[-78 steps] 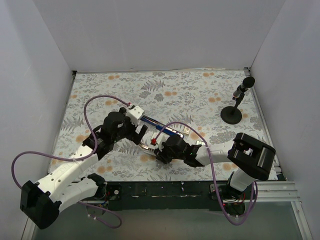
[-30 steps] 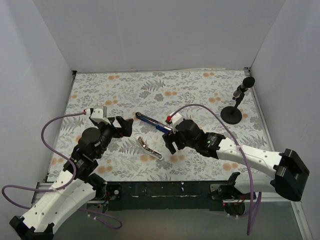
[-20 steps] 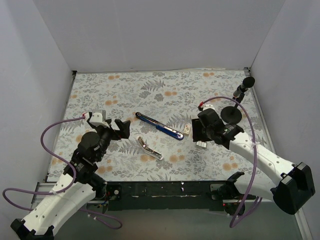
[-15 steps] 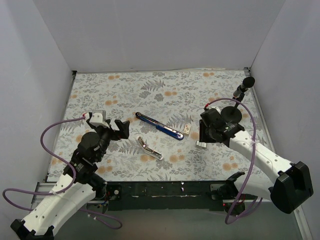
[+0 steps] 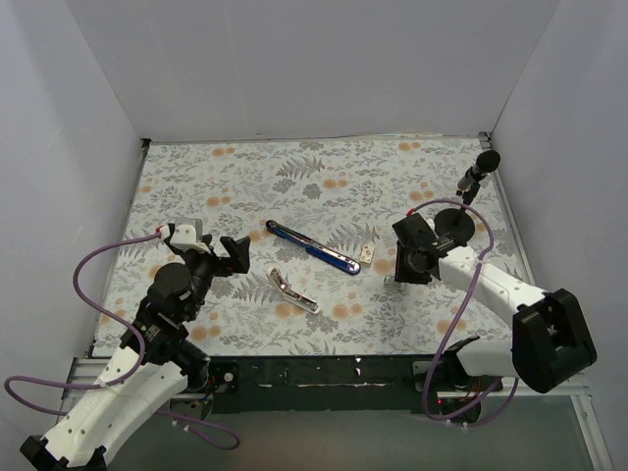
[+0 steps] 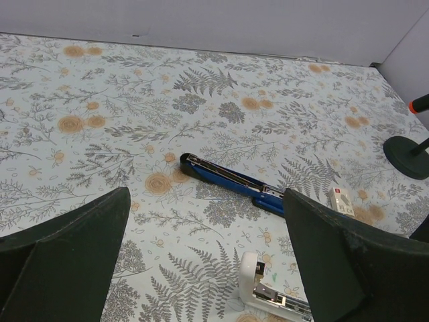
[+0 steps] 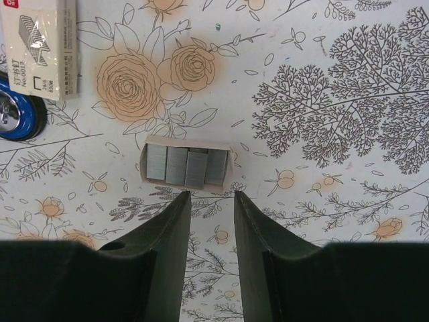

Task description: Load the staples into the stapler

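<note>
— Where are the staples (image 7: 186, 164)?
— On the floral surface (image 5: 324, 177), to the right of the stapler. They are grey strips lying side by side in a small pale tray (image 7: 144, 161). The right hand (image 7: 210, 198) hangs over them, pointing down, and in its wrist view the strips lie just beyond its fingertips.
— Is it holding any?
— No. Its fingers (image 7: 161, 235) are a narrow gap apart with nothing between them. I cannot tell whether they touch the surface.
— And the stapler (image 5: 312, 247)?
— It lies flat near the middle, blue, slanting from upper left to lower right, untouched. A labelled box (image 5: 366, 254) sits just off its right end. A silvery metal piece (image 5: 293, 291) lies nearer the arms, apart from it.
— The left hand (image 6: 206, 201)?
— Spread wide and empty, raised to the left of the stapler and facing it.
— Anything else?
— A black mic stand (image 5: 456, 221) at the far right.
</note>
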Robot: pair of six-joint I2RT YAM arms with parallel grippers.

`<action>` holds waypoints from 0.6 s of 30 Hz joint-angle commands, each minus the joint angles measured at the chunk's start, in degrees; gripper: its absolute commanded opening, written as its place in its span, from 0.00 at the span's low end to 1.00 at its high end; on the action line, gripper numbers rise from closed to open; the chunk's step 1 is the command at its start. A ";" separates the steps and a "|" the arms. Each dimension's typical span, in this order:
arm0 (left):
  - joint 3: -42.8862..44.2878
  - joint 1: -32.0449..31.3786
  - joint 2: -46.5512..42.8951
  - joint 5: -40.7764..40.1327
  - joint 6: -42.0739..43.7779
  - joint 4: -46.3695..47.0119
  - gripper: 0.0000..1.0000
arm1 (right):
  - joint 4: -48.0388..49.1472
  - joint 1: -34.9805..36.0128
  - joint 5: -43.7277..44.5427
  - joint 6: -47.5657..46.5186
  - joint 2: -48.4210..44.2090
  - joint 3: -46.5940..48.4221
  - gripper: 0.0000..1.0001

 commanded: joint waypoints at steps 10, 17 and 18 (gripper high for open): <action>-0.16 0.29 -0.06 -0.67 0.96 -1.07 0.98 | 6.40 -1.57 -1.56 1.06 3.71 -1.23 0.36; -0.24 0.20 0.21 -0.67 1.32 -1.24 0.98 | 7.63 -2.01 -2.70 1.06 4.60 -2.54 0.31; -0.24 0.29 0.21 -0.76 1.40 -1.15 0.98 | 7.89 -2.09 -2.70 0.97 4.60 -3.07 0.31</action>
